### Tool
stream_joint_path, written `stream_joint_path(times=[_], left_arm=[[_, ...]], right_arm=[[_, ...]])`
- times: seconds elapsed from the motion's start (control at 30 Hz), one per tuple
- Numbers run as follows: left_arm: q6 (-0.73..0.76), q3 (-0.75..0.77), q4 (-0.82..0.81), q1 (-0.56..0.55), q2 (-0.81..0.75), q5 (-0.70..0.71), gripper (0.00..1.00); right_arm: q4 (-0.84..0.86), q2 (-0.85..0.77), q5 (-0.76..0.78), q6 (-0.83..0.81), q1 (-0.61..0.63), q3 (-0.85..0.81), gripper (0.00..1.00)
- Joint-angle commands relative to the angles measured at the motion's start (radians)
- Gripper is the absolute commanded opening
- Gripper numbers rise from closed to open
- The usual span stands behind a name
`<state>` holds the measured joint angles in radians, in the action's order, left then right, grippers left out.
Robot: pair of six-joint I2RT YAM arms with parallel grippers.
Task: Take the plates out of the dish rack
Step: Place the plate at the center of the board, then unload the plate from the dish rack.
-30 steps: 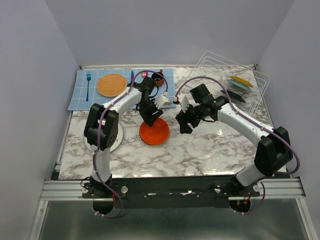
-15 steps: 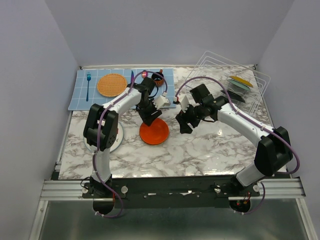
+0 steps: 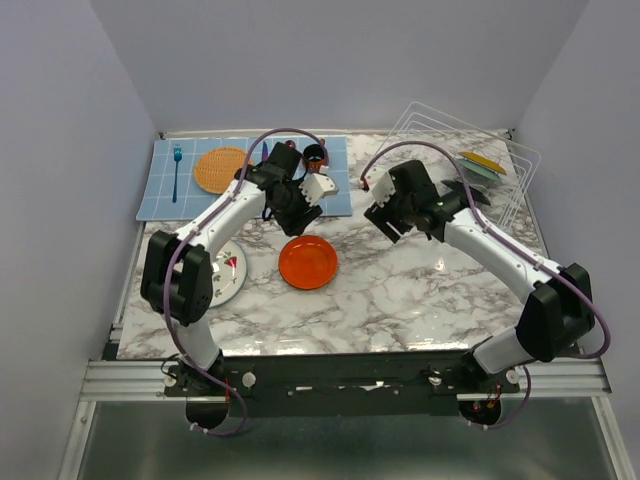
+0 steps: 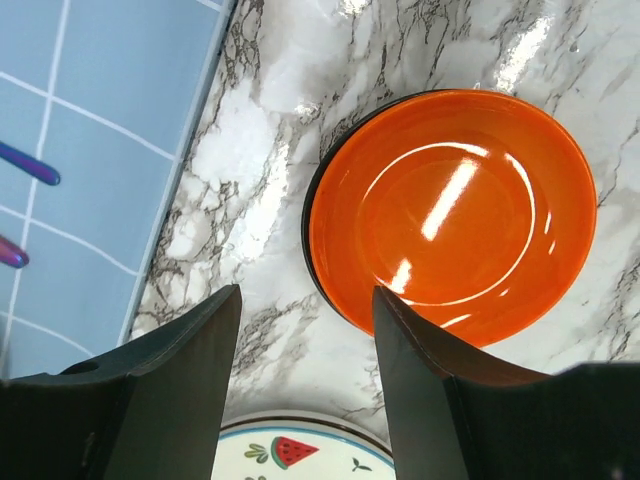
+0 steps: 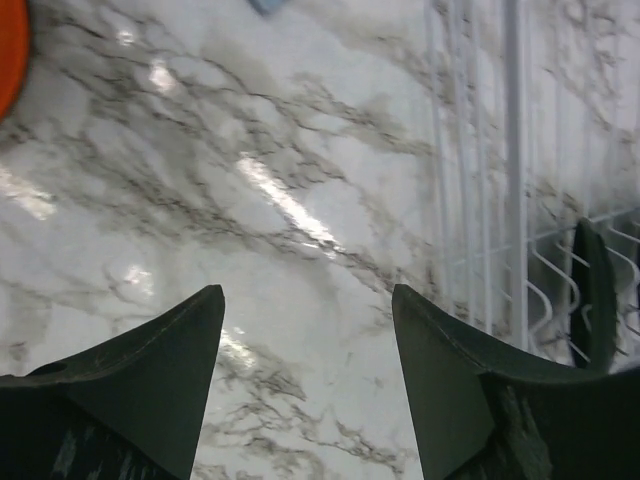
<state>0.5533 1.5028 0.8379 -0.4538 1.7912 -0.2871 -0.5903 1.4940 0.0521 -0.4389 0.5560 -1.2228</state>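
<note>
Left wrist: plate point(image 4: 450, 215) now seemingly free

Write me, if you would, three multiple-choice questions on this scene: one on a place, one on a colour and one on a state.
1. Where on the table does the dish rack stand?
A. near left corner
B. far right corner
C. dead centre

2. What colour is the plate lying flat mid-table between the arms?
A. orange
B. green
C. purple

3. In what state is the left gripper?
A. shut on a fork
B. shut on the plate's rim
C. open, holding nothing

Answers:
1. B, since the top view shows the white wires at the far right, by the wall.
2. A, since both the top view and the left wrist view show a glossy orange face.
3. C, since the left wrist view shows its two fingers spread apart, with the plate lying free on the marble below.
</note>
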Motion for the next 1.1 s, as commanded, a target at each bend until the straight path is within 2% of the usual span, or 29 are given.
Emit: stream_joint_path(times=[0.0, 0.2, 0.27, 0.33, 0.5, 0.53, 0.67, 1.07], left_arm=[[-0.065, -0.082, -0.112, -0.003, -0.139, 0.005, 0.65], [-0.104, -0.176, -0.204, -0.002, -0.239, -0.001, 0.69], [-0.11, -0.214, -0.24, 0.0, -0.259, -0.009, 0.73], [-0.116, -0.243, -0.261, 0.001, -0.276, -0.011, 0.79], [-0.118, -0.276, -0.296, 0.001, -0.273, 0.006, 0.82], [-0.119, -0.288, -0.315, 0.003, -0.273, 0.009, 0.87], [-0.121, -0.309, -0.356, 0.007, -0.282, 0.017, 0.98], [-0.115, -0.296, -0.344, 0.017, -0.282, 0.026, 0.99]], right_arm=[[0.07, 0.005, 0.232, -0.073, -0.094, -0.046, 0.76], [0.076, 0.026, 0.262, -0.139, -0.24, -0.16, 0.74], [0.066, 0.034, 0.287, -0.162, -0.275, -0.194, 0.74], [0.07, 0.044, 0.302, -0.208, -0.294, -0.216, 0.74], [0.086, 0.09, 0.348, -0.29, -0.358, -0.211, 0.74], [0.096, 0.103, 0.353, -0.294, -0.366, -0.207, 0.74], [0.118, 0.138, 0.354, -0.314, -0.395, -0.173, 0.74], [0.155, 0.204, 0.325, -0.33, -0.426, -0.112, 0.71]])
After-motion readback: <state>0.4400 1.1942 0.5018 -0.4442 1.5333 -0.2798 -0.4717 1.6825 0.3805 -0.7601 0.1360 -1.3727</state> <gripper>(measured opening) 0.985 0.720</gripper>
